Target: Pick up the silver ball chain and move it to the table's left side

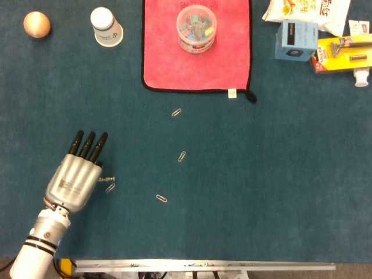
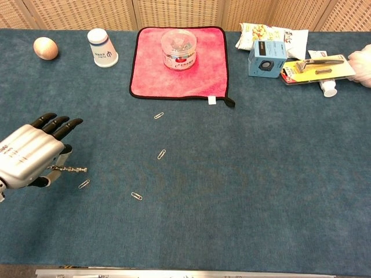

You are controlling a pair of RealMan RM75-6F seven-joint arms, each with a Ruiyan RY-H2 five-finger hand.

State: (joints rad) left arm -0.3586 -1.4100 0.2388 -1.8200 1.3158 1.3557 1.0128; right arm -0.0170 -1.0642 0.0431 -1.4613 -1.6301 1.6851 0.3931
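My left hand (image 1: pixel 75 177) (image 2: pixel 30 157) hovers over the near left part of the blue table, palm down, fingers stretched toward the far side. It pinches a short silver ball chain (image 2: pixel 72 169) (image 1: pixel 108 179), whose free end sticks out to the right of the hand. The chain's tip sits just above a paperclip (image 1: pixel 110 188) (image 2: pixel 84 184) on the table. Whether the chain touches the cloth I cannot tell. My right hand shows in neither view.
More paperclips (image 1: pixel 161 198) (image 1: pixel 182 156) (image 1: pixel 176 112) lie mid-table. A pink cloth (image 1: pixel 160 58) with a clear tub (image 1: pixel 196 28) sits at the back. A white cup (image 1: pixel 106 27) and an egg (image 1: pixel 36 24) stand far left; boxes and packets (image 1: pixel 317 29) far right.
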